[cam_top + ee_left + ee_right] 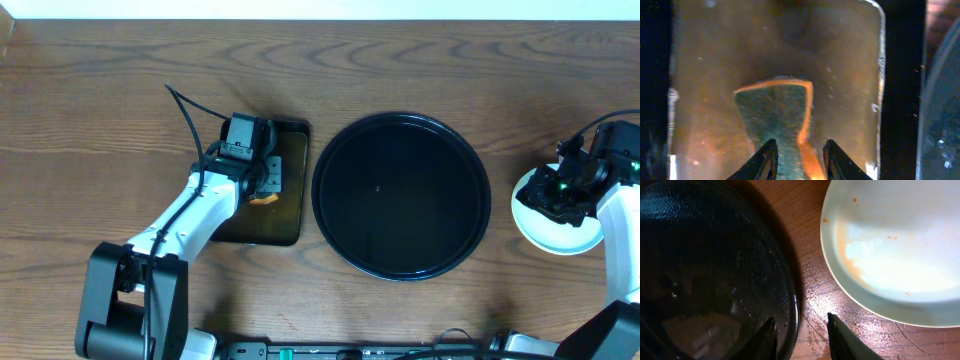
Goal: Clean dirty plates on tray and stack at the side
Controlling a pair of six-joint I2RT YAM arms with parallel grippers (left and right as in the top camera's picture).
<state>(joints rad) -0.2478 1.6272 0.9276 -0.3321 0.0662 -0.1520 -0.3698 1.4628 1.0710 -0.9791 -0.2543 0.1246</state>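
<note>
The large round black tray [400, 195] lies in the middle of the table with nothing on it. On the bare wood to its right sits a pale plate [545, 232], and the right wrist view shows faint orange smears on the plate [890, 255]; whether others lie under it I cannot tell. My right gripper [550, 192] hovers over the plate's left edge. The right gripper [800, 317] is open and holds nothing, and the tray's rim [792, 305] shows below it. My left gripper [800, 142] is part open above a green and orange sponge [775, 115].
The sponge rests on a small rectangular black tray [290, 150], wet and glossy in the left wrist view [705, 75], just left of the round tray. Brown wood tabletop [100, 100] surrounds both trays. The arm bases stand along the front edge.
</note>
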